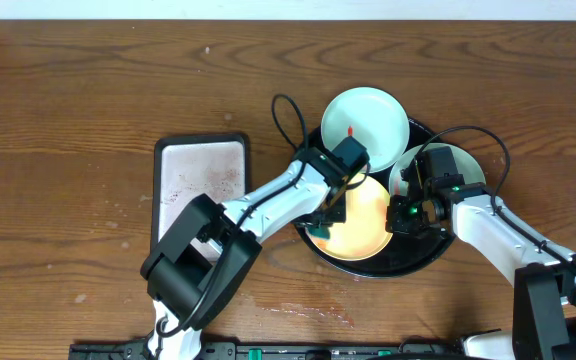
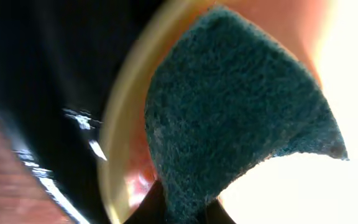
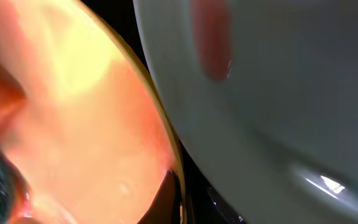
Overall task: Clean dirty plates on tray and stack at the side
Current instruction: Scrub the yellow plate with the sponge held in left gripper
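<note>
The black tray (image 1: 408, 262) holds three plates. A mint-blue plate (image 1: 368, 108) with a red smear leans on its far rim. The yellow plate (image 1: 363, 232) lies in the middle and is smeared orange. A second mint-blue plate (image 1: 468, 165) sits at the right, partly under my right arm. My left gripper (image 1: 330, 210) is shut on a green sponge (image 2: 235, 112), which presses on the yellow plate's left side (image 2: 114, 143). My right gripper (image 1: 400, 215) is shut on the yellow plate's right rim (image 3: 178, 180). The mint plate (image 3: 278, 81) shows just beyond it.
A small rectangular silver tray (image 1: 201, 175) lies on the wooden table (image 1: 68, 120) left of the black tray. Both arms cross over the black tray, and their cables loop above it.
</note>
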Controlling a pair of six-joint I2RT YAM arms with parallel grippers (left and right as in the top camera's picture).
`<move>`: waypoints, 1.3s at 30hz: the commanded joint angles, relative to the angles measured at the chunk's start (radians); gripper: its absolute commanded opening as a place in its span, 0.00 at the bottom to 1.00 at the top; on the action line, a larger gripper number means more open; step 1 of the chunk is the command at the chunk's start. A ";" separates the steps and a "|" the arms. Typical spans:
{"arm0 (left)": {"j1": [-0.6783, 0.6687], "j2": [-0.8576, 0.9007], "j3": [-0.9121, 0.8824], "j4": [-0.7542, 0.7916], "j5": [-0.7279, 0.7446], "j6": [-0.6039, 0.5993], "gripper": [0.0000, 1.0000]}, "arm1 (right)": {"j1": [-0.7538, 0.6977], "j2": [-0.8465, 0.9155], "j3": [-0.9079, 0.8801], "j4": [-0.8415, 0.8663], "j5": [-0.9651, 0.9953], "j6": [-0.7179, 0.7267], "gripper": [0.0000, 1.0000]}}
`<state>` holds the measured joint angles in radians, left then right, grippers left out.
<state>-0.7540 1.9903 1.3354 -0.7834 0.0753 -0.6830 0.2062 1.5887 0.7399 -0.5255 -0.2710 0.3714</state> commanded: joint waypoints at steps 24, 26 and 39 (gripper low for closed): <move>-0.080 0.087 -0.022 0.261 0.402 0.066 0.08 | -0.008 0.040 -0.030 -0.017 0.169 -0.013 0.01; -0.068 0.087 -0.022 0.230 0.377 0.063 0.08 | -0.008 0.040 -0.030 -0.017 0.169 -0.013 0.01; 0.047 0.010 0.017 0.042 -0.443 0.031 0.07 | -0.008 0.040 -0.031 -0.017 0.169 -0.021 0.01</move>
<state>-0.7464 1.9984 1.3479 -0.7288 0.0418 -0.6605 0.2062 1.5883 0.7433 -0.5259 -0.2573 0.3714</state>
